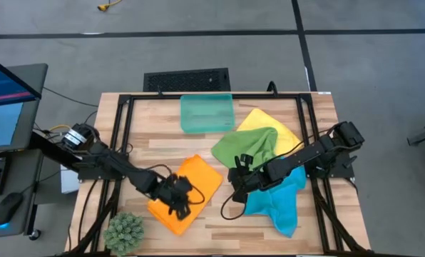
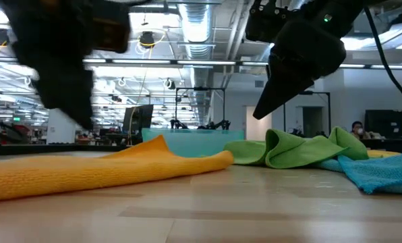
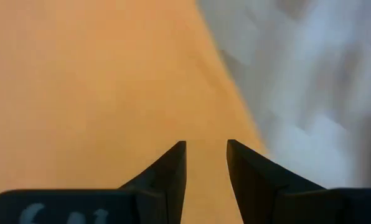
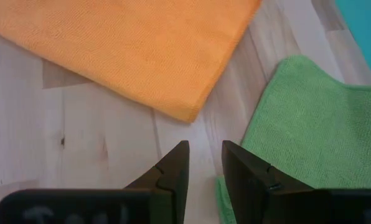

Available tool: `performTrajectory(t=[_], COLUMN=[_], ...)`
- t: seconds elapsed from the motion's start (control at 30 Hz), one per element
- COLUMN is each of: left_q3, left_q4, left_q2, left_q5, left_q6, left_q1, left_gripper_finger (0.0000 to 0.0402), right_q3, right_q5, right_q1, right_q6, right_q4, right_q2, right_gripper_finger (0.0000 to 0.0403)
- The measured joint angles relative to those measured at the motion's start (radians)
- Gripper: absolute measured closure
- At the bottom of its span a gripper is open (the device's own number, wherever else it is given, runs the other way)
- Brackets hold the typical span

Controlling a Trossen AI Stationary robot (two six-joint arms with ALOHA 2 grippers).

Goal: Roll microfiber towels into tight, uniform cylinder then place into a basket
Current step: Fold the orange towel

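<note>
My left gripper [image 1: 178, 198] hangs over the orange microfiber towel [image 1: 198, 178], fingers a narrow slot apart and holding nothing. The towel lies flat on the surface [image 1: 162, 125], its diagonal running toward the teal basket [image 1: 207, 113] at the far edge. My right gripper [image 1: 238, 180], likewise slightly parted and empty, hovers beside the green towel [image 1: 252, 146], with the yellow towel [image 1: 266, 121] and blue towel [image 1: 280, 207] around it. My left arm is nearer the orange towel. No writing is legible.

Bright, even overhead light with soft shadows; the left wrist view is blurred, the low view's foreground unfocused.
</note>
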Motion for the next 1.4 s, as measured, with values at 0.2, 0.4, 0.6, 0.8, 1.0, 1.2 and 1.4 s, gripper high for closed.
performTrajectory(t=[0.2,0.4,0.6,0.8,1.0,1.2,1.4], left_q3=[-0.006,-0.008,-0.041,-0.096,-0.124,-0.13,-0.133], left_q4=[-0.076,-0.136,-0.165,-0.123,-0.108,-0.136,-0.211], left_q2=[0.012,0.013,0.012,0.011,0.006,0.005,0.007], left_q5=[-0.024,-0.02,0.017,0.019,0.016,-0.047,-0.173], left_q6=[0.088,0.122,0.101,0.048,-0.072,-0.229,-0.497], left_q1=[0.123,0.18,0.197,0.194,0.179,0.108,0.008], left_gripper_finger=[0.0295,0.0295,0.0295,0.0295,0.0295,0.0295,0.0295], right_q3=[0.0,0.0,0.0,0.0,0.0,0.0,0.0], right_q5=[0.0,0.0,0.0,0.0,0.0,0.0,0.0], right_q1=[-0.001,-0.001,0.0,0.0,0.0,0.0,0.003], right_q6=[0.008,0.008,0.008,0.008,0.008,0.008,0.009], right_q4=[0.0,0.0,-0.002,-0.002,-0.001,-0.009,-0.013], right_q2=[0.0,0.0,0.0,0.0,0.0,0.0,-0.001], right_gripper_finger=[0.0285,0.0285,0.0285,0.0285,0.0285,0.0285,0.0285])
